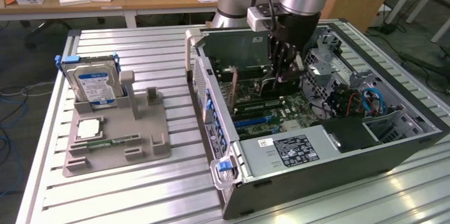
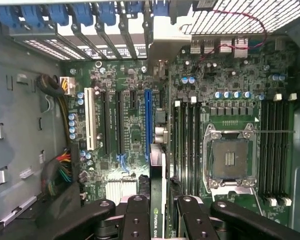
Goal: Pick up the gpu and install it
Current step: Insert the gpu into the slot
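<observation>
My gripper (image 1: 281, 74) reaches down inside the open computer case (image 1: 316, 153), over the motherboard (image 1: 264, 110). In the wrist view the gripper (image 2: 162, 217) is shut on the gpu (image 2: 157, 200), a thin dark card seen edge-on between the two black fingers (image 2: 137, 217), with a green logo near them. The card stands upright just beside the long blue slot (image 2: 148, 120). Its silvery bracket end (image 2: 160, 47) lies toward the row of blue slot clips (image 2: 90, 12). Whether the card's lower edge touches a slot is hidden.
The empty processor socket (image 2: 230, 157) and black memory slots (image 2: 187, 145) lie beside the card. Cables (image 2: 60, 172) bunch at the case wall. Outside the case, a grey holder (image 1: 116, 139) carries the hard drive (image 1: 95, 84), a processor chip (image 1: 91, 128) and a memory stick (image 1: 113, 142).
</observation>
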`<state>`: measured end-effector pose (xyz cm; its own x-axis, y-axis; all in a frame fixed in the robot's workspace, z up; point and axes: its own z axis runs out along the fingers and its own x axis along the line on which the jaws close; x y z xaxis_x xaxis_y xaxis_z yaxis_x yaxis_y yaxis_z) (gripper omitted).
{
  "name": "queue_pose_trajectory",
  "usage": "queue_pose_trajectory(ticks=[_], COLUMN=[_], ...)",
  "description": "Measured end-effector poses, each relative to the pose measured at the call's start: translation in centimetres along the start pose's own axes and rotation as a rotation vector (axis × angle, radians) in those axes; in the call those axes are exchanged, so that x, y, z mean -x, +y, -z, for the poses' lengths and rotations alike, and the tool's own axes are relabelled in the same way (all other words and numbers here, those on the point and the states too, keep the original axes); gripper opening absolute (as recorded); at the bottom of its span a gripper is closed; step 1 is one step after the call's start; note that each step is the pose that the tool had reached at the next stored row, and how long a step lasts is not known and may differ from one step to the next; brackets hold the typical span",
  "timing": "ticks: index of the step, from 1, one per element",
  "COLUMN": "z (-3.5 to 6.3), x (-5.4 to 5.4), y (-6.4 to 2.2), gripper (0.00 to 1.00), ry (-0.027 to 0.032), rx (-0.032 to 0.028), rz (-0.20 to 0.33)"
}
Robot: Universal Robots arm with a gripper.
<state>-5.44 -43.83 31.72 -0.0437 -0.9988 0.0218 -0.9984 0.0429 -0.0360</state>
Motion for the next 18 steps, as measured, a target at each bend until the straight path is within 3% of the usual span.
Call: queue_pose_trajectory(ticks=[1,2,14,18], z=[-0.09,-0.18,-1.15,-1.71], x=[0.0,0.0,-1.4,-1.4], y=[0.12,0.19,0.4,1.14], gripper=[0.26,0.26,0.26,0.26], ry=[-0.0005,-0.0008,-0.0008,-0.0006], rx=[-0.0059,-0.0078,-0.0081,-0.0082], rz=[0.0,0.0,0.0,0.0])
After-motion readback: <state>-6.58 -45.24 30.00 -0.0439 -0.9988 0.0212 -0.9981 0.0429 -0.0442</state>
